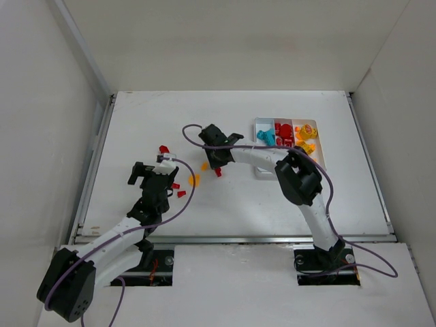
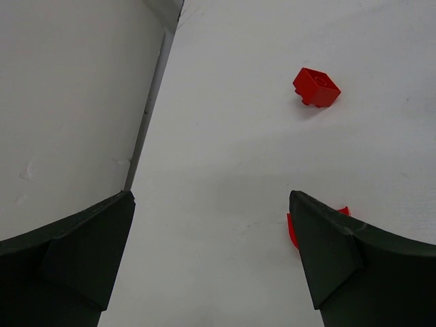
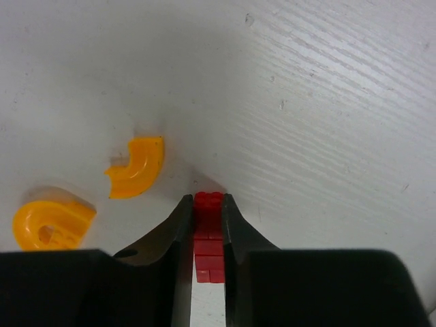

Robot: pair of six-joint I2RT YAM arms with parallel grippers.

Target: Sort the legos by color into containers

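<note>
The right hand (image 3: 206, 199) is closed on a red brick (image 3: 208, 238) at the centre of the worktop (image 1: 272, 204), pinching its flat sides, probably to carry it to the white tray (image 1: 323, 155) at upper right. The left hand (image 2: 211, 204) stays apart, wide open, near a loose red brick (image 2: 317, 87).
</note>
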